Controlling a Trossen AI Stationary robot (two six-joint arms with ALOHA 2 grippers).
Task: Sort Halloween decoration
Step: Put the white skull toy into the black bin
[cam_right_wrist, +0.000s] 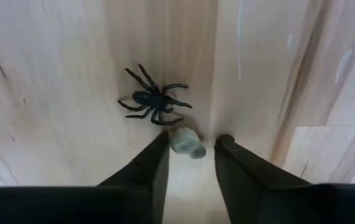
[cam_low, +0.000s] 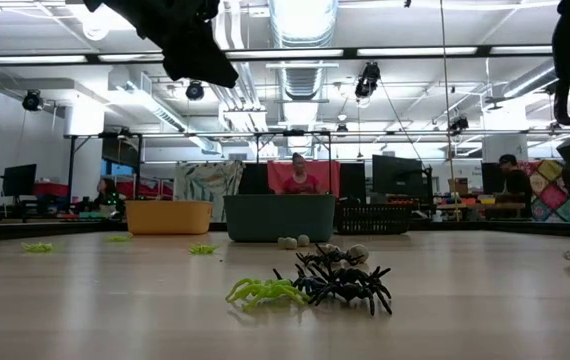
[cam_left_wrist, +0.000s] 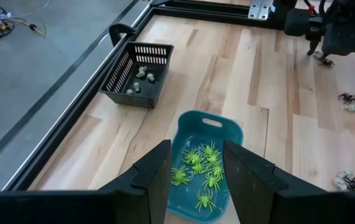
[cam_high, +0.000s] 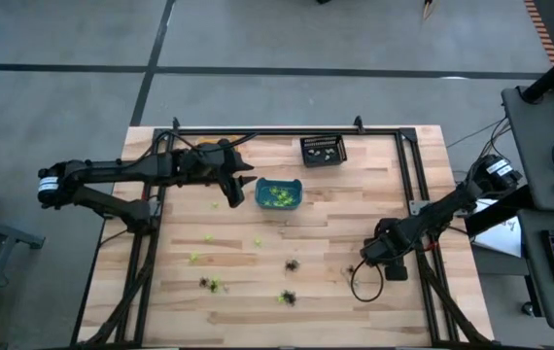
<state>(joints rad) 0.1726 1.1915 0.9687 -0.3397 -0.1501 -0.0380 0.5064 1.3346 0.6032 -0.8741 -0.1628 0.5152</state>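
Spiders lie scattered over the lower middle of the desk (cam_high: 355, 204) in the high view: green ones (cam_high: 195, 258) to the lower left, dark ones (cam_high: 292, 264) near the centre. More green spiders (cam_left_wrist: 201, 169) fill the teal bin (cam_left_wrist: 222, 123), and pale pieces (cam_left_wrist: 141, 73) sit in the black basket (cam_left_wrist: 119, 73) toward the upper middle.

We see the left arm stretched level from the left edge, its hand (cam_left_wrist: 195, 180) hovering above the teal bin's near rim with fingers (cam_left_wrist: 154, 171) spread and nothing between them.

We see the right arm reaching in from the right edge, bent down toward the lower right of the desk. Its hand (cam_right_wrist: 190, 152) is low over the wood, fingers (cam_right_wrist: 154, 163) spread on either side of a pale trinket (cam_right_wrist: 185, 141); we cannot tell whether they touch it. A black spider (cam_right_wrist: 153, 99) lies just beyond the trinket, nearly touching it.
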